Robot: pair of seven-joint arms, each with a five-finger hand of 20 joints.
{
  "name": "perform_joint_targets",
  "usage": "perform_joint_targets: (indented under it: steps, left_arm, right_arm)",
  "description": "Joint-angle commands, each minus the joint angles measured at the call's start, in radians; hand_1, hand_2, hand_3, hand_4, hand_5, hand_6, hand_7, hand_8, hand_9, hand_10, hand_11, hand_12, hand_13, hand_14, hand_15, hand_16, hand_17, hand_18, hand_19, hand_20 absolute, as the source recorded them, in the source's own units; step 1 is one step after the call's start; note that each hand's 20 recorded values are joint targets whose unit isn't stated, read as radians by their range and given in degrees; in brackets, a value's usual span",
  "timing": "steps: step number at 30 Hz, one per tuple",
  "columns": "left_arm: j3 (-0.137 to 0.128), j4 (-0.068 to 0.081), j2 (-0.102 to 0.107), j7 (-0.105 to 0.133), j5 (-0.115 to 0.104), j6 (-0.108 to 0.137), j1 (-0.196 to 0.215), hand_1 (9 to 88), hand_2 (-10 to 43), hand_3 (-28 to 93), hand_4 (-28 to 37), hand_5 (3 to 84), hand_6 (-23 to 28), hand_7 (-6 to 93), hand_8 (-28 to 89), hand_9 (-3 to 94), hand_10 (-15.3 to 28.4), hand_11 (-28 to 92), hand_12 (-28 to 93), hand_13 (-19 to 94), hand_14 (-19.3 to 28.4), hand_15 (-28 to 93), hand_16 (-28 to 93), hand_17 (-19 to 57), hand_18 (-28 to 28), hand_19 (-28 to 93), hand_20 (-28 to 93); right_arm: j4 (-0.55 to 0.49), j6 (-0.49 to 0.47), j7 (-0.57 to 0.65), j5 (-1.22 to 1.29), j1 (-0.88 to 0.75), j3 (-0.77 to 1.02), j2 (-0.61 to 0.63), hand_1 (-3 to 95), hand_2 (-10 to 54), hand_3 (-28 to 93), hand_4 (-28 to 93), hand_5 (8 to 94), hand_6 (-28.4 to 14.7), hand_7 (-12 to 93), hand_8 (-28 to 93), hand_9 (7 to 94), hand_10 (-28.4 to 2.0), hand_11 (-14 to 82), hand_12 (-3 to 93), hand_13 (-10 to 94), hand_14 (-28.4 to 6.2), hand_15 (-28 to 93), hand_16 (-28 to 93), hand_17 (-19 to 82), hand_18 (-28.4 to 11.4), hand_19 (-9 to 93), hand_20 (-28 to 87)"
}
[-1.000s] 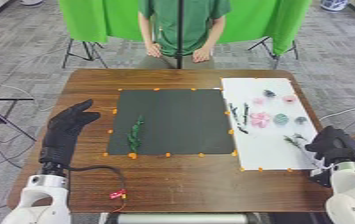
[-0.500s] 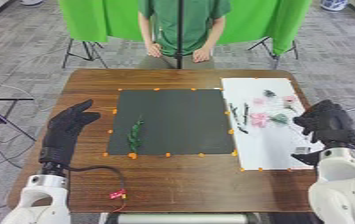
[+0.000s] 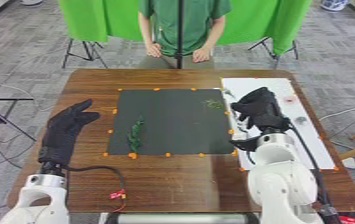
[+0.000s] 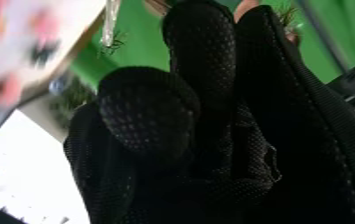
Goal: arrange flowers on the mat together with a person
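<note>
My right hand [image 3: 260, 109] is over the left part of the white sheet, beside the dark mat's right edge, curled round a thin sprig. The fine green tip of that sprig [image 3: 212, 104] hangs over the upper right of the mat [image 3: 169, 125]. In the right wrist view, the black-gloved right hand [image 4: 200, 105] has its fingers close together, with fine green sprig tips [image 4: 287, 14] beyond them. A leafy green stem [image 3: 135, 136] lies upright along the mat's left side. My left hand [image 3: 65, 127] rests left of the mat, relaxed and holding nothing.
On the white sheet [image 3: 311, 155] are a pink flower [image 3: 289, 99] and a grey-green one [image 3: 300, 120]; the hand covers other pieces. Orange tabs edge mat and sheet. A person sits across the brown table [image 3: 178, 187], hands together at the far edge.
My right hand has moved from the sheet's right edge leftward to the mat, bringing a sprig that earlier lay on the sheet. The left hand and the person have stayed still.
</note>
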Motion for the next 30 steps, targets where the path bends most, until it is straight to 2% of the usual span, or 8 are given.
perform_joint_targets:
  steps: [1,5,8,22,30]
  left_arm:
    - [-0.006,-0.004,0.015,-0.014,0.005,-0.005,0.012,24.3,3.8,63,-22.3,49.7,3.0,14.6,-6,54.0,14.0,26,16,37,18.4,21,4,1.8,14.9,12,19]
    - [-0.004,-0.007,0.014,-0.009,0.004,0.003,0.018,24.2,3.7,63,-22.3,49.6,2.9,14.8,-6,54.0,14.2,25,16,37,18.6,21,4,1.7,14.9,12,19]
    - [-0.002,-0.007,0.019,-0.02,0.004,0.0,0.019,24.2,3.7,63,-22.3,49.8,2.9,14.8,-7,54.1,14.4,25,16,37,18.9,21,5,1.6,15.0,12,19]
    - [0.007,-0.004,0.024,-0.036,0.005,-0.009,0.006,24.2,4.0,62,-22.1,50.0,3.1,14.3,-7,54.5,14.6,23,17,37,19.6,21,5,1.2,15.0,12,19]
    - [0.009,-0.004,0.023,-0.043,0.006,-0.018,0.006,24.2,4.0,62,-22.0,49.6,3.5,13.6,-6,54.0,14.6,23,17,37,19.4,20,5,1.1,15.0,12,19]
  right_arm:
    - [0.074,-0.067,-0.031,-0.007,-0.007,-0.105,-0.147,57.0,-9.5,61,-19,90.6,0.1,17,8,93.7,-9.7,34.4,18.7,94,-2.4,57,21,69,-12.6,93,45]
    - [0.095,-0.086,-0.051,0.018,-0.021,-0.142,-0.164,56.7,-9.5,62,-20,91.2,-0.2,17,8,93.7,-9.5,34.2,19.3,94,-2.5,58,20,69,-13.0,93,46]
    - [0.125,-0.084,-0.063,0.032,-0.011,-0.169,-0.172,56.4,-9.5,63,-21,91.8,-0.2,17,9,93.7,-9.7,35.3,19.4,94,-2.7,58,20,69,-13.4,93,47]
    - [0.251,-0.042,-0.095,-0.027,0.027,-0.23,-0.206,54.6,-9.5,69,-28,93.4,-0.3,17,8,93.7,-10.2,38.9,18.6,94,-3.2,60,20,69,-14.8,93,51]
    - [0.291,-0.024,-0.112,-0.072,0.031,-0.239,-0.213,55.3,-9.5,66,-24,92.0,0.0,16,8,93.7,-10.0,39.6,16.2,94,-2.8,60,20,70,-14.4,93,51]
